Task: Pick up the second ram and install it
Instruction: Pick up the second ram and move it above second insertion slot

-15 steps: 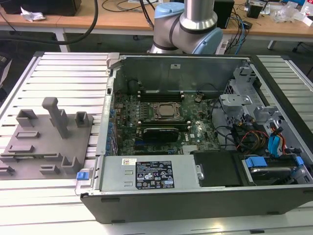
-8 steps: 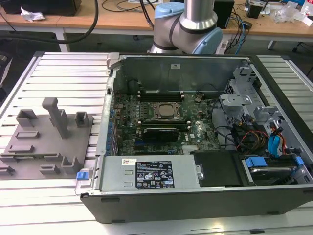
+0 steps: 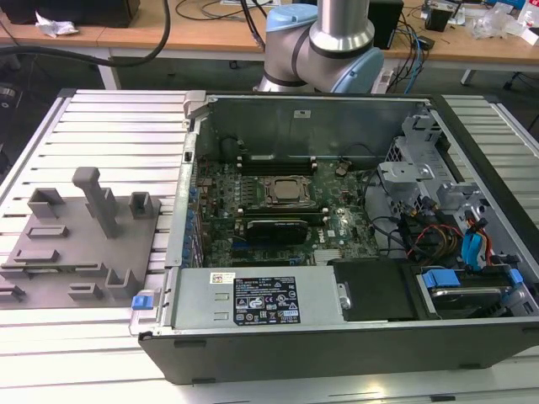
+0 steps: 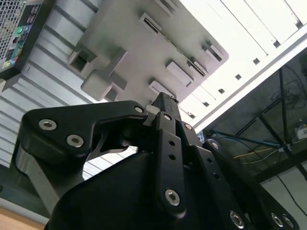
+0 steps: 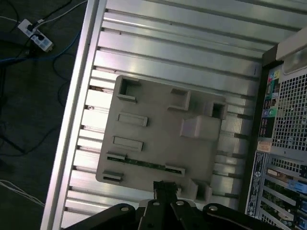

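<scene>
the slotted aluminium table (image 3: 118,126) is carrying everything. the open computer case (image 3: 337,341) is lying on it toward the exterior view's right, and the grey fixture tray (image 5: 158,129) is sitting just beside the case, toward the exterior view's left. the gripper (image 5: 166,188) is hovering over one long edge of the tray, and its jaws are appearing closed together with nothing between them. the second ram (image 5: 144,164) is sitting in a long narrow slot of the tray, showing as a thin green line between two end clips. it is lying near the gripper's tip and is not being touched. the step in hand is judged to be the approach for the pick. for a clean pick, the jaws should be opening before any descent, centring on the middle of the stick's length, and closing across its two flat faces. any lift should be running straight out of the slot, so that the stick is not binding on the clips. regarding clearances, the tall post (image 3: 97,202) is standing well apart from the slot, but some raised blocks are standing close to it. the case wall is bounding one side of the tray. on the other side, bare table is running out to its edge, with floor and cables lying beyond.
</scene>
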### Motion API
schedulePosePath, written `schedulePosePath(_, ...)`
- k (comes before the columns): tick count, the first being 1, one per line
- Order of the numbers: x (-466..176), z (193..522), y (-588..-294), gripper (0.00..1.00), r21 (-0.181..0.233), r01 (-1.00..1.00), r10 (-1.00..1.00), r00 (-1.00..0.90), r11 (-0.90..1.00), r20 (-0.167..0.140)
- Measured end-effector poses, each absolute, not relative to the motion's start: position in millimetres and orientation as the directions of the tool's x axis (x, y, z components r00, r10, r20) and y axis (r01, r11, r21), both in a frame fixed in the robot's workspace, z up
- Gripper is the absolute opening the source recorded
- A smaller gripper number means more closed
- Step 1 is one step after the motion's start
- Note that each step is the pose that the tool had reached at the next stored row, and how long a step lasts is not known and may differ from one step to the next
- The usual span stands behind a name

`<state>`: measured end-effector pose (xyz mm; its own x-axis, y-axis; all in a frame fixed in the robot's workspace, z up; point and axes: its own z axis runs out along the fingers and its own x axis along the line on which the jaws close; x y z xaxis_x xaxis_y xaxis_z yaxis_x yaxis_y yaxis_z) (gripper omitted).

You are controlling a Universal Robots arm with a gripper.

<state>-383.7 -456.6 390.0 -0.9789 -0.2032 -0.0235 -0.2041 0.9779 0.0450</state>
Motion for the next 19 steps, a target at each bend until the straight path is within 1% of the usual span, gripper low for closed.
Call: schedulePosePath(19,-383.7,390.1,-456.6,0.11,0.045,-0.474,-0.474,-0.88,0.879,-0.023)
